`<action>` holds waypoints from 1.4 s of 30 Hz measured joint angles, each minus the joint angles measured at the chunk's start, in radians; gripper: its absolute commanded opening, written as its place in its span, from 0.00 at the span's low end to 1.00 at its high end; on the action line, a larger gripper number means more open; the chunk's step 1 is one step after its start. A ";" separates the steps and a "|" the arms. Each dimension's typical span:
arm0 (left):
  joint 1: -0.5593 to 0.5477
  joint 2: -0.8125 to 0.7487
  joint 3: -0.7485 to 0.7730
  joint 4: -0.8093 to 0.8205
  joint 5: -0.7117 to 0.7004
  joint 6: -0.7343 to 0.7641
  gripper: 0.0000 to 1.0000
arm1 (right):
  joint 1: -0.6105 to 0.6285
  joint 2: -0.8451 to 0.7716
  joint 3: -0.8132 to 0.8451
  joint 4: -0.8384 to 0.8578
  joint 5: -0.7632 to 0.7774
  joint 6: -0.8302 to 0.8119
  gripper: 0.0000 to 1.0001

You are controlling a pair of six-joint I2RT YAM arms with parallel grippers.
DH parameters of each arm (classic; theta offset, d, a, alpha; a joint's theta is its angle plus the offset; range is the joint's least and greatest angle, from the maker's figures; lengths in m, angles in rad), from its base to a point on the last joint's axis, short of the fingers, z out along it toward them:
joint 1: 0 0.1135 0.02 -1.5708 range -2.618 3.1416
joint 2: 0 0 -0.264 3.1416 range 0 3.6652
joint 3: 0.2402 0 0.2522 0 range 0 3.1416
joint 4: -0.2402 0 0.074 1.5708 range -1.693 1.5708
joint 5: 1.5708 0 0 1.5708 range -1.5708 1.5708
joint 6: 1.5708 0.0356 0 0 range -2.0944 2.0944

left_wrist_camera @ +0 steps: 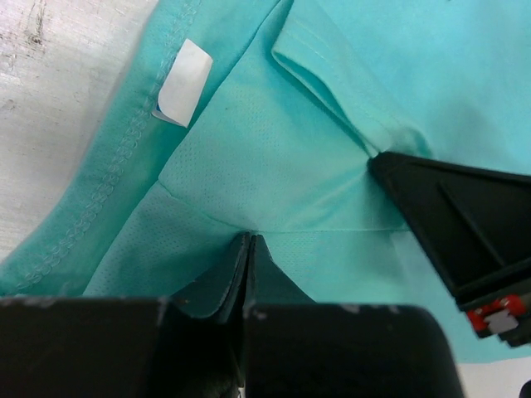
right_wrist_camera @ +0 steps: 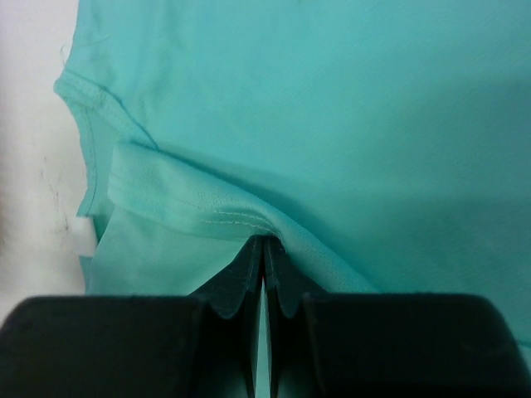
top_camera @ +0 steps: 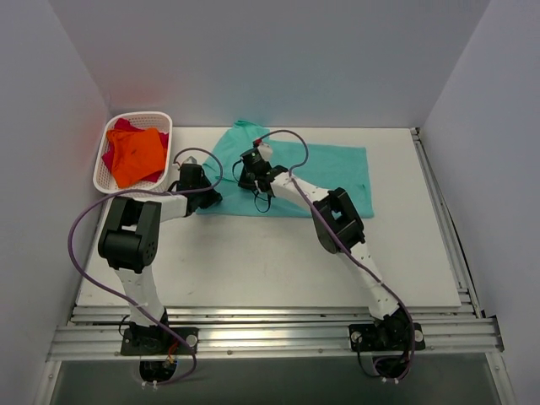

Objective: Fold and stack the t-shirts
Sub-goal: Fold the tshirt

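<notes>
Where it lies spread across the far middle of the white desk (top_camera: 253, 261), the teal-green t-shirt (top_camera: 337, 173) is pinched at two places. The left claw (left_wrist_camera: 249, 245) is clamped tight on cloth near a white label (left_wrist_camera: 184, 83); the right claw (right_wrist_camera: 264, 247) is clamped on a raised hem fold close beside it. The orange t-shirt (top_camera: 139, 156) lies atop the magenta-red t-shirt (top_camera: 110, 157), both in the white lattice basket (top_camera: 143, 115) at the desk's far-left corner.
</notes>
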 measured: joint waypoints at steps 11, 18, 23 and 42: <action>0.001 0.000 0.000 0.001 0.000 0.000 0.02 | -0.077 0.082 0.144 -0.032 0.003 -0.009 0.00; 0.006 0.001 0.000 0.002 -0.001 0.001 0.02 | -0.109 0.139 0.272 -0.042 0.016 -0.050 0.98; 0.006 0.001 0.000 0.002 -0.001 0.006 0.02 | -0.120 0.085 0.273 -0.016 0.067 -0.130 1.00; 0.014 -0.371 -0.025 -0.095 -0.214 0.134 0.81 | -0.177 -0.766 -0.688 0.159 0.560 -0.181 1.00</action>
